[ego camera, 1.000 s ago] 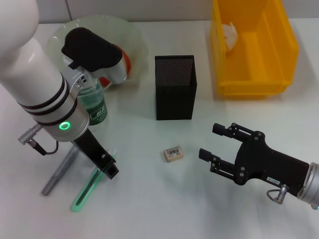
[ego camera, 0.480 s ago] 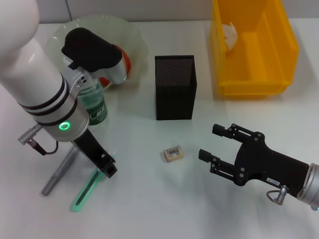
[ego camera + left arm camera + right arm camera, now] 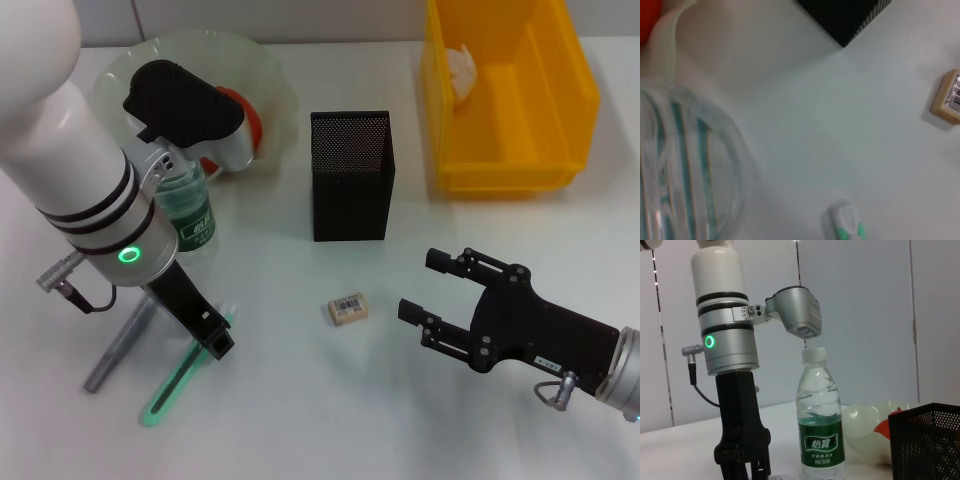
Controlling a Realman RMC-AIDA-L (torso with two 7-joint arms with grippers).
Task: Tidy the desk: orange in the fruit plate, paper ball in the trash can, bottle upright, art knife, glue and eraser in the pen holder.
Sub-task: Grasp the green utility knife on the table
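The clear bottle (image 3: 188,212) with a green label stands upright by the fruit plate (image 3: 268,68), which holds the orange (image 3: 244,116). My left gripper (image 3: 218,342) hangs low just in front of the bottle, over the green art knife (image 3: 178,378). The grey glue stick (image 3: 118,345) lies beside the knife. The tan eraser (image 3: 347,309) lies in front of the black mesh pen holder (image 3: 350,185). My right gripper (image 3: 420,283) is open, right of the eraser, with nothing in it. The paper ball (image 3: 462,68) sits in the yellow trash can (image 3: 570,100).
The right wrist view shows the bottle (image 3: 821,425) standing between the left gripper (image 3: 747,465) and the pen holder (image 3: 925,440). The left wrist view shows the bottle's side (image 3: 685,165), the knife's tip (image 3: 846,222) and the eraser (image 3: 950,97).
The left gripper has stayed still above the knife. Nothing has moved.
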